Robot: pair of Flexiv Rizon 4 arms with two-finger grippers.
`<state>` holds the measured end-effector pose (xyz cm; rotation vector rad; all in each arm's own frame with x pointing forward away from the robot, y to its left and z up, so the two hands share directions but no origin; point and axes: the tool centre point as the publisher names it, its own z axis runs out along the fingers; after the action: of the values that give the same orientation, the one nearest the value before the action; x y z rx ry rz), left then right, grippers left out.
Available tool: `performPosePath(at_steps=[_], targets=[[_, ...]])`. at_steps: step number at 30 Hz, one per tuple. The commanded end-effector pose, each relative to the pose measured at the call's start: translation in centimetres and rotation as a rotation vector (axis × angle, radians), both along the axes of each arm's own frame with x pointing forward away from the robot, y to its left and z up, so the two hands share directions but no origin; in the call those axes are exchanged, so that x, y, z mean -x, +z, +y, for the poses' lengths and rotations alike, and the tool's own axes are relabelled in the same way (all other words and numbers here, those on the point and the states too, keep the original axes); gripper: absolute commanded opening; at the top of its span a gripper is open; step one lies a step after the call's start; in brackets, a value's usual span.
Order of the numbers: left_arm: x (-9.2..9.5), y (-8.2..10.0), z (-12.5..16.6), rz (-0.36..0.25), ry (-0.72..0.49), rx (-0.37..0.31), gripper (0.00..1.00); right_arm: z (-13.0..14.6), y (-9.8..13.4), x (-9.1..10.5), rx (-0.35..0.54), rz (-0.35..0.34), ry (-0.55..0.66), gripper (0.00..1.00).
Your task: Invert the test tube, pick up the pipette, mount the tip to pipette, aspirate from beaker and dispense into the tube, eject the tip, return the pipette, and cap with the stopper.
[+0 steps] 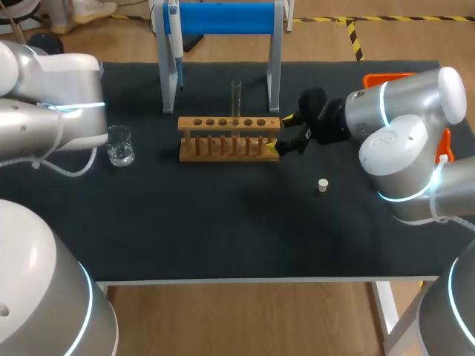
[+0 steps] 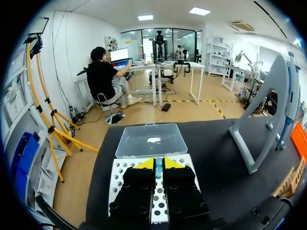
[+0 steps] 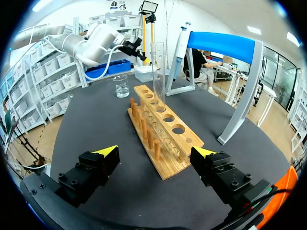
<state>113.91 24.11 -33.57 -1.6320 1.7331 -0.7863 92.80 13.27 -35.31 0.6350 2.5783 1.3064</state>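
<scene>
A clear test tube (image 1: 236, 99) (image 3: 158, 72) stands upright in the wooden rack (image 1: 230, 138) (image 3: 163, 132). My right gripper (image 1: 280, 134) (image 3: 156, 153) is open at the rack's right end, with the rack ahead between its spread fingers and nothing held. The pipette (image 1: 175, 41) (image 3: 179, 48) (image 2: 291, 91) hangs on the blue-topped stand (image 1: 223, 18). A glass beaker (image 1: 119, 145) (image 3: 121, 86) sits at the left. The white stopper (image 1: 323, 185) lies on the mat. My left gripper (image 2: 158, 164) is shut above the white tip box (image 2: 117, 179). A thin bluish shape shows in the slit between its tips.
The tip box's clear lid (image 2: 151, 140) lies just ahead of it. An orange tray (image 1: 390, 77) (image 3: 283, 191) sits at the far right, behind my right arm. The stand's grey legs (image 1: 274, 70) rise just behind the rack.
</scene>
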Motion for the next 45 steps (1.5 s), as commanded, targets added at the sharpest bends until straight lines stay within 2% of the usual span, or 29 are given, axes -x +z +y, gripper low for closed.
performPosePath(at_steps=[1, 23, 30, 35, 38, 45], targets=[[0.2, 0.6, 0.1, 0.008, -0.001, -0.001, 0.0, -0.1, 0.0, 0.0, -0.002, -0.001, 0.002, 1.0], [0.6, 2.4, -0.1, -0.011, 0.012, -0.036, 0.0, -0.1, 0.0, 0.0, -0.002, -0.001, 0.002, 1.0], [0.8, 3.7, -0.2, -0.032, 0.004, -0.047, 0.0, -0.1, 0.0, 0.0, -0.002, -0.001, 0.002, 1.0], [1.2, 4.9, -0.3, -0.049, 0.0, -0.058, 0.0, -0.1, 0.0, 0.0, -0.002, -0.001, 0.002, 1.0], [1.6, 6.3, -0.7, -0.073, -0.04, -0.063, 0.0, -0.1, 0.0, 0.0, -0.002, -0.001, 0.002, 1.0], [4.0, 10.4, -2.8, -0.094, -0.29, -0.095, 0.0, -0.1, 0.0, 0.0, -0.002, -0.001, 0.002, 1.0]])
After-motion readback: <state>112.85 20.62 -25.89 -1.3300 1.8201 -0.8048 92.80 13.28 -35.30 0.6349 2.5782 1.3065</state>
